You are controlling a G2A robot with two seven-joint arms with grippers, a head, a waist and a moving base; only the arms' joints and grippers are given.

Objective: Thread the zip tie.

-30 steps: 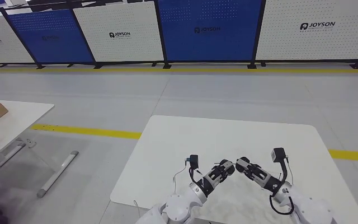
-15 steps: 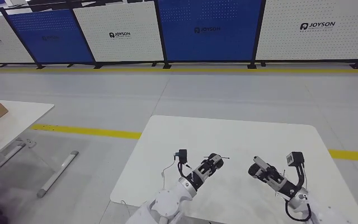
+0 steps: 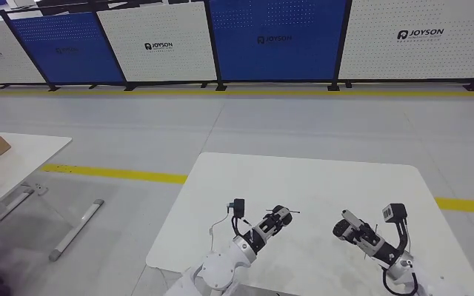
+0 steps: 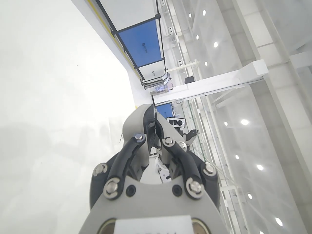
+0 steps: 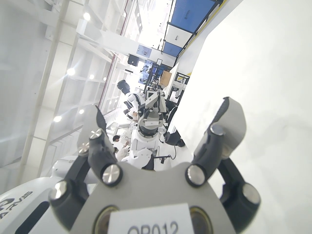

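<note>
A thin black zip tie [image 3: 292, 212] sticks out of my left gripper [image 3: 282, 215] over the near part of the white table [image 3: 311, 177]. In the left wrist view the left gripper [image 4: 153, 110] is shut on the zip tie [image 4: 154, 125], a dark strip pinched between the pads. My right gripper [image 3: 341, 224] is a hand's width to the right of it, well above the table. In the right wrist view the right gripper [image 5: 162, 108] is open with nothing between its fingers, and the left gripper [image 5: 153, 104] faces it farther off.
The table's near edge [image 3: 159, 263] runs close to the left arm. A yellow floor line [image 3: 111, 173] and blue and white partition panels [image 3: 278, 41] lie beyond the table. Another white table [image 3: 22, 155] stands at the far left.
The two grippers were together at the table's near middle and have drawn apart. The right gripper moved right and now stands open. The left moved slightly left with the zip tie.
</note>
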